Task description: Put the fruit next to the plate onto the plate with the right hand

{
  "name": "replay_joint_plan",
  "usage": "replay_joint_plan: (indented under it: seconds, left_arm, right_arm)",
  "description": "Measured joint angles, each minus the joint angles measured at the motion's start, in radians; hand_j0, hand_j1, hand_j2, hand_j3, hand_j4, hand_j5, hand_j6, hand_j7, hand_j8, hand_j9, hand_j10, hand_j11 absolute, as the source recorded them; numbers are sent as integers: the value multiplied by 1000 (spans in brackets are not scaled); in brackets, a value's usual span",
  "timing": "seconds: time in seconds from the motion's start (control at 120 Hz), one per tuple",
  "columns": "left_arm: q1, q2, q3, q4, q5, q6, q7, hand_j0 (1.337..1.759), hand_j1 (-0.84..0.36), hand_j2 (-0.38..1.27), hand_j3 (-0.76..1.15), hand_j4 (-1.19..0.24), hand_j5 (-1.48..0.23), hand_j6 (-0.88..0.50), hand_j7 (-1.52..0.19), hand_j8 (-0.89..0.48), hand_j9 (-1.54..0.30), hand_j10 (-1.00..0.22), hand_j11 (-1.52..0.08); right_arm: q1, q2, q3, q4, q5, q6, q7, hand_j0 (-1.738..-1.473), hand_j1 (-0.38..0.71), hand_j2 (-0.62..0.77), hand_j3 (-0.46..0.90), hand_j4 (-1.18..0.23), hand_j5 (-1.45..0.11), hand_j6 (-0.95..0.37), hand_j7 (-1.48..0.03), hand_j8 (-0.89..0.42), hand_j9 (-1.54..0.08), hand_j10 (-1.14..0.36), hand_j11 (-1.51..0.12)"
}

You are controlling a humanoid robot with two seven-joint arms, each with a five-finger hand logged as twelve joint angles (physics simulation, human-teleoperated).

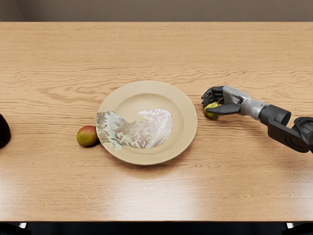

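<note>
Right hand: the dark-and-grey right hand (224, 100) comes in from the picture's right edge and sits low over the pale wooden table (156, 49), just right of the plate.
Fingers: the black fingers (211, 93) curl over the top of the small yellow-green round fruit (211, 111) and the thumb lies across its front, so they are grasping it.
Fruit: the yellow-green fruit looks to be down at table level, just beside the right rim of the round beige plate (186, 105); whether it touches the rim I cannot tell.
Plate: it lies mid-table, with a mottled grey-white patch (142, 128) over its lower middle and bare beige at the top and right.
Other fruit: a red-and-green oval fruit (87, 136) lies against the plate's left rim, well apart from the right hand.
Left hand: only a dark rounded shape at the left edge (3, 131), probably the left hand at rest; its state cannot be told.
Step in hand: by my reading, the grasp on the yellow-green fruit is being closed, and the lift is not yet begun.
Next move: it likely calls for a lift high enough to clear the rim, a short carry leftward over the bare beige part, then a gentle release so the round fruit does not roll off.
</note>
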Motion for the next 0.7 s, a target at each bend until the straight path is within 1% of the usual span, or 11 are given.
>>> replay_joint_plan:
  seconds: [0.167,0.275,0.325,0.358,0.392,0.417,0.483,0.542,0.642,0.7]
  left_arm:
    - [0,0,0,0,0,0,0,1658,346,0,0,-2,-3,-2,-3,-2,-3,-2,-3]
    - [0,0,0,0,0,0,0,1658,346,0,0,-2,-3,-2,-3,-2,-3,-2,-3]
    - [0,0,0,0,0,0,0,1658,346,0,0,-2,-3,-2,-3,-2,-3,-2,-3]
    - [0,0,0,0,0,0,0,1658,346,0,0,-2,-3,-2,-3,-2,-3,-2,-3]
    - [0,0,0,0,0,0,0,1658,346,0,0,-2,-3,-2,-3,-2,-3,-2,-3]
    - [0,0,0,0,0,0,0,1658,346,0,0,-2,-3,-2,-3,-2,-3,-2,-3]
    - [0,0,0,0,0,0,0,1658,346,0,0,-2,-3,-2,-3,-2,-3,-2,-3]
    - [0,0,0,0,0,0,0,1658,346,0,0,-2,-3,-2,-3,-2,-3,-2,-3]
    - [0,0,0,0,0,0,0,1658,346,0,0,-2,-3,-2,-3,-2,-3,-2,-3]
    - [0,0,0,0,0,0,0,1658,346,0,0,-2,-3,-2,-3,-2,-3,-2,-3]
  right_arm:
    - [8,1,-9,0,-2,-1,-5,-1657,423,-18,0,-675,-913,-689,-888,-572,-892,-424,-878]
    - [20,2,-27,0,1,0,-11,-1656,455,56,0,-715,-969,-730,-943,-577,-943,-408,-929]
    - [23,2,-32,1,0,0,-12,-1656,461,62,0,-727,-994,-744,-963,-574,-962,-414,-948]
    - [26,2,-35,1,-1,1,-13,-1655,457,19,0,-732,-1011,-752,-975,-569,-975,-407,-960]
    - [30,1,-39,5,-3,0,-13,-1655,463,33,0,-741,-1019,-760,-985,-586,-986,-413,-973]
    - [32,0,-41,9,-4,0,-13,-1655,470,52,0,-745,-1029,-765,-992,-569,-993,-411,-982]
    - [41,-3,-45,15,-7,7,-14,-1653,473,64,0,-758,-1043,-777,-1009,-575,-1017,-401,-1011]
    - [47,-4,-46,18,-8,13,-14,-1651,473,28,0,-768,-1053,-785,-1021,-574,-1033,-403,-1032]
    - [54,-6,-47,21,-9,20,-14,-1650,478,22,0,-783,-1065,-798,-1038,-583,-1053,-388,-1060]
    - [59,-9,-47,21,-10,28,-14,-1648,477,-13,0,-789,-1076,-804,-1047,-592,-1068,-377,-1074]
